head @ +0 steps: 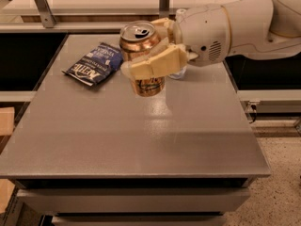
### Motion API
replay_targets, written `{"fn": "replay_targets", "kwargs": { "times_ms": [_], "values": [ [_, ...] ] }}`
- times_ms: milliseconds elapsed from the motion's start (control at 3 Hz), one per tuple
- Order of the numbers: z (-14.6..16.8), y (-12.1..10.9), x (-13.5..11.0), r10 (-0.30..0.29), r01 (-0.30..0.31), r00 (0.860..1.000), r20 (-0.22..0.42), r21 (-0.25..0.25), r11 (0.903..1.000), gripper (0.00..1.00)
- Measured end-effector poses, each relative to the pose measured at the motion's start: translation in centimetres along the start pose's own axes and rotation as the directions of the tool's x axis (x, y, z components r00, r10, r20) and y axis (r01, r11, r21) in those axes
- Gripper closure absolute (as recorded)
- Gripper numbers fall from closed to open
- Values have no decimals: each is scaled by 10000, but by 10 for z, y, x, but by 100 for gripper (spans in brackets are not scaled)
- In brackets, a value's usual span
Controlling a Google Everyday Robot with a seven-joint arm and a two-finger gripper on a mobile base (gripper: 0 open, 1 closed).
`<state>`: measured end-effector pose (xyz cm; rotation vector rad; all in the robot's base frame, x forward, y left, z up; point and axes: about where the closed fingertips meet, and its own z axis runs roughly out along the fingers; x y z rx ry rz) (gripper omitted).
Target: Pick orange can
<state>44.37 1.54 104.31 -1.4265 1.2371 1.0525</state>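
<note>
Warm overhead light; table [94,140] sheen (soft shadow beneath hand [145,48] holding orange can [149,84] aloft).

Looks like a robot test lab: grey worktable [141,145], metal frame posts [42,6] behind, speckled floor [282,182], gripper [143,48] clasping the orange can [149,84] over the table's far half.

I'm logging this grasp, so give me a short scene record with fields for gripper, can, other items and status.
gripper: over the table's far middle, fingers shut on the orange can
orange can: upright, appears lifted off the grey table
blue snack bag: flat on the table, left of the can in view
water bottle: behind the gripper, mostly hidden
status: can grasped
</note>
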Motion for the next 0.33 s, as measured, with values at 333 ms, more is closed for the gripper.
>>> {"fn": "replay_targets", "kwargs": {
  "times_ms": [333],
  "values": [
    [1,0,-3,-105,106,9999,-119,22,9999,100]
  ]
}}
